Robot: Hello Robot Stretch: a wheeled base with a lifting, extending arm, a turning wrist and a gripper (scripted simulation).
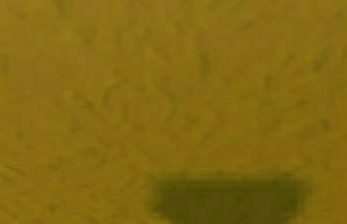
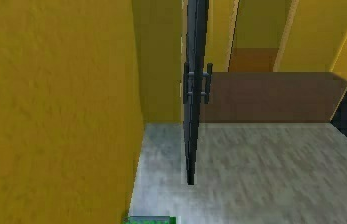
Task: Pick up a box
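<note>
A small flat green thing (image 2: 148,219) lies on the grey floor at the arm side view's bottom edge, left of the middle. The edge cuts it off, so I cannot tell what it is. A mottled yellow wall (image 1: 171,90) stands very close in the forward view.
A yellow wall (image 2: 56,110) takes up the arm side view's left. A thin dark door (image 2: 192,110), seen edge-on with handles at mid height, stands in the middle. Grey floor (image 2: 271,165) stretches to the right, up to a low brown wall (image 2: 271,98) with a doorway behind it.
</note>
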